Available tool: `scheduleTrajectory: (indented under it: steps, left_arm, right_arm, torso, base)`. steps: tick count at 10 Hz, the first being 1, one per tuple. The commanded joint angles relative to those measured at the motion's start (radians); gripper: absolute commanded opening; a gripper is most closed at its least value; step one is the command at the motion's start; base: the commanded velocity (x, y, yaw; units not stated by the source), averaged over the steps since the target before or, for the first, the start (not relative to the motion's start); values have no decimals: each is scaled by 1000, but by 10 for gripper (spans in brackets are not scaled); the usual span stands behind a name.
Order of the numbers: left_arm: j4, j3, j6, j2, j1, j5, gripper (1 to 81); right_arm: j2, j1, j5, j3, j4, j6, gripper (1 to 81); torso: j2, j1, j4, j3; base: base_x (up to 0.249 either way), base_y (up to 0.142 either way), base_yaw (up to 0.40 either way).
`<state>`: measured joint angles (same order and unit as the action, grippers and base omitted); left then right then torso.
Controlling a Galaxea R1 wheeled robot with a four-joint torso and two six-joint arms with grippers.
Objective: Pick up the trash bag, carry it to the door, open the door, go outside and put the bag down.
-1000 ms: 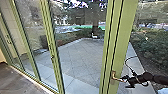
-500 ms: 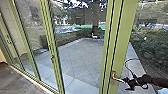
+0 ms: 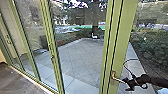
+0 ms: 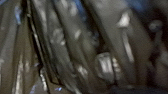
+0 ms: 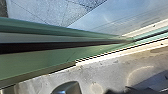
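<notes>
My right gripper (image 3: pixel 128 83), black, is at the free end of the brass lever handle (image 3: pixel 117 79) on the green door frame (image 3: pixel 119 45); whether it grips the lever cannot be made out. In the right wrist view the green door frame (image 5: pixel 42 60) runs down to the pale sill (image 5: pixel 97 58). Dark, shiny plastic folds of the trash bag (image 4: pixel 60 42) hang close to the camera in the left wrist view. What holds the bag is hidden there.
Tall glass panels with green posts (image 3: pixel 53 60) stand to the left. Beyond the glass lies a paved yard (image 3: pixel 82 57) with a tree (image 3: pixel 95 22) and hedges (image 3: pixel 152 47). Indoors, a grey floor (image 3: pixel 17 80) lies at the lower left.
The right gripper has shifted slightly downward beside the handle, and its cable has swung a little. The head view has stayed put.
</notes>
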<state>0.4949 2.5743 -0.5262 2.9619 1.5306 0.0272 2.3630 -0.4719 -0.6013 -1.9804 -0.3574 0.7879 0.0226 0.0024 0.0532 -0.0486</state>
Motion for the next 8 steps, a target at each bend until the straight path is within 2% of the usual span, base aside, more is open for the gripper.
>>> scheduleTrajectory:
  steps: [1,3,6,8]
  left_arm:
    - [5,17,-8,17,-33,94,10]
    - [5,26,-8,20,-31,94,10]
    - [4,26,-6,23,-31,94,10]
    - [4,26,-6,25,-28,94,10]
  right_arm:
    - [127,-27,-212,-45,69,-19,811]
    - [196,-66,-215,-128,87,-21,811]
    - [247,-121,-215,-159,152,-22,811]
    - [264,-138,-215,-175,158,-24,811]
  torso:
    - [0,0,0,0]
    - [0,-1,0,1]
    - [0,-1,-1,1]
    - [1,-1,-2,2]
  base:
    - [0,0,0]
    - [0,0,0]
    - [0,0,0]
    - [0,0,0]
